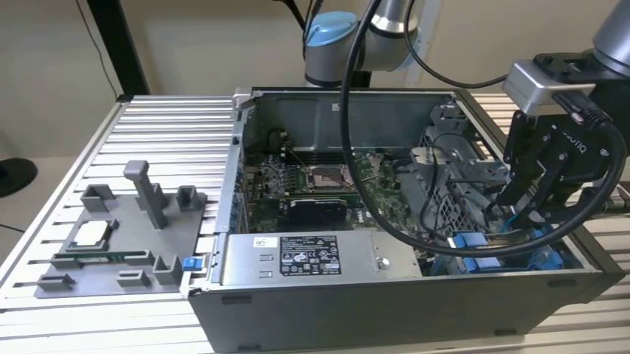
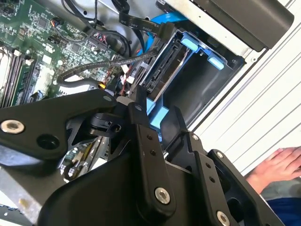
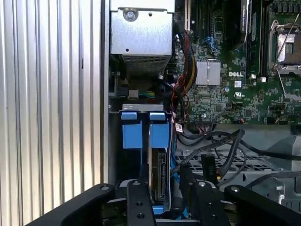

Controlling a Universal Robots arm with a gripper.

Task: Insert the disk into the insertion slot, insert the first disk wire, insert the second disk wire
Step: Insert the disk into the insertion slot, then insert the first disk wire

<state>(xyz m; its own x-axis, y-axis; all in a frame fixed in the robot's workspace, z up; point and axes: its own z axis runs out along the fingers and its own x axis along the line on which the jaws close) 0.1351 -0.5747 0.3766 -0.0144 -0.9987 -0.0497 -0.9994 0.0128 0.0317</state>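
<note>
The claw (image 3: 162,205) is open around the disk (image 3: 159,176) in its blue frame — it stands on edge, partly in the insertion slot (image 3: 141,111). I'd hold it square to that slot and press evenly — any tilt could jam.

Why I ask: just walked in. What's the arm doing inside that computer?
The robot arm's pincer is down inside the open computer case, at its drive bay corner. The disk, in its blue frame, sits on edge in the insertion slot, right at the pincer. Black cables lie beside it.
</note>
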